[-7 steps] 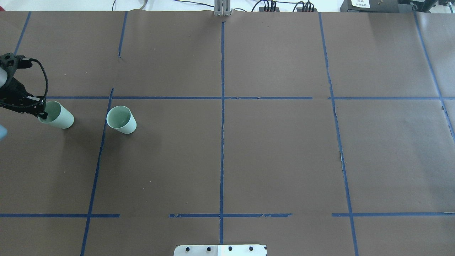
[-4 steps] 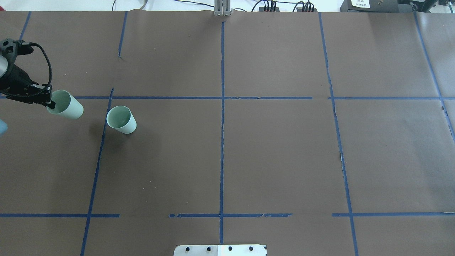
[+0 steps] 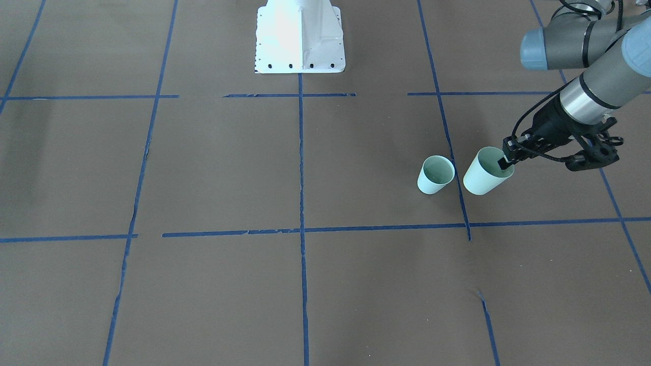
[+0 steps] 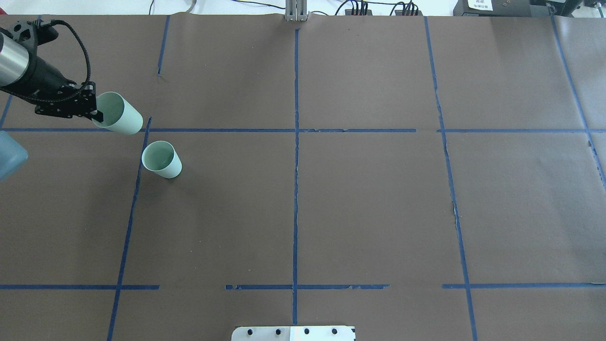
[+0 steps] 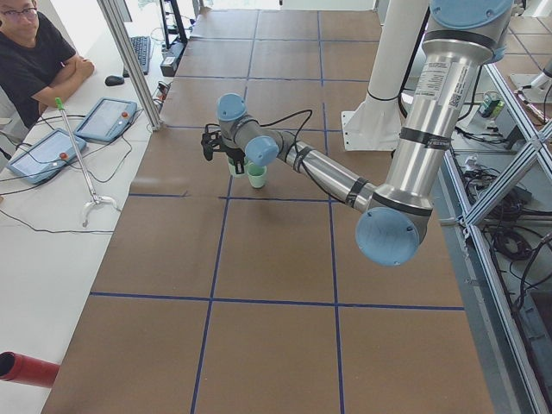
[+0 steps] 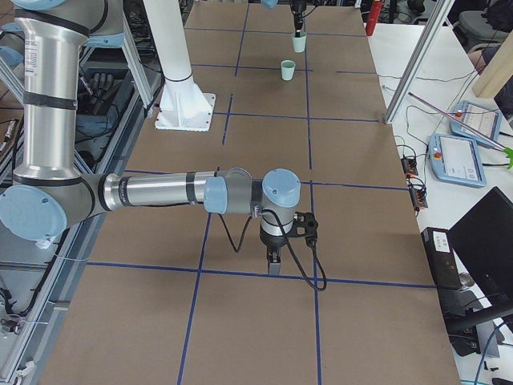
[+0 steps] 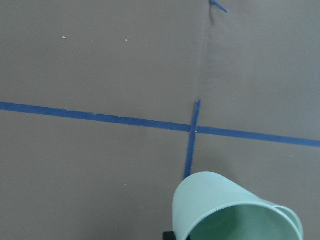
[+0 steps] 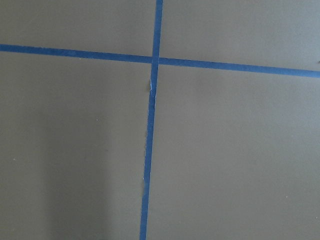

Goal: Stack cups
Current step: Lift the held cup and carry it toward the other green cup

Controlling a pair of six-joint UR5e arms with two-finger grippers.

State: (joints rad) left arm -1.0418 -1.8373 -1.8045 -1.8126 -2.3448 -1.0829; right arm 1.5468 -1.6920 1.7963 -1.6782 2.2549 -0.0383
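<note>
Brown paper covers the worktop (image 4: 369, 203), divided into large squares by blue tape lines (image 4: 296, 189). At the left edge of the overhead view the left gripper (image 4: 96, 113) pinches the rim of one cup (image 4: 120, 118). One black finger (image 3: 502, 163) reaches inside the mouth and the other sits against the outside of the wall. This held cup is pale mint green and hangs clear of the worktop. It is tilted, with its mouth turned up toward the gripper and its narrower base angled down and away from it. The left wrist camera looks past its rim onto bare paper and a tape crossing.

The second cup (image 4: 162, 159), of the same colour and shape, stands upright on the worktop with its mouth up, just beside a tape line. The two cups are near each other but do not touch. In the front-facing view the tape line runs down between them.

The right gripper (image 6: 273, 267) shows only in the side view. It points straight down, high above the worktop near a tape crossing, well apart from both cups. I cannot tell whether its fingers are spread or pressed together. A white base plate (image 3: 300, 40) sits at the robot's side of the worktop.
</note>
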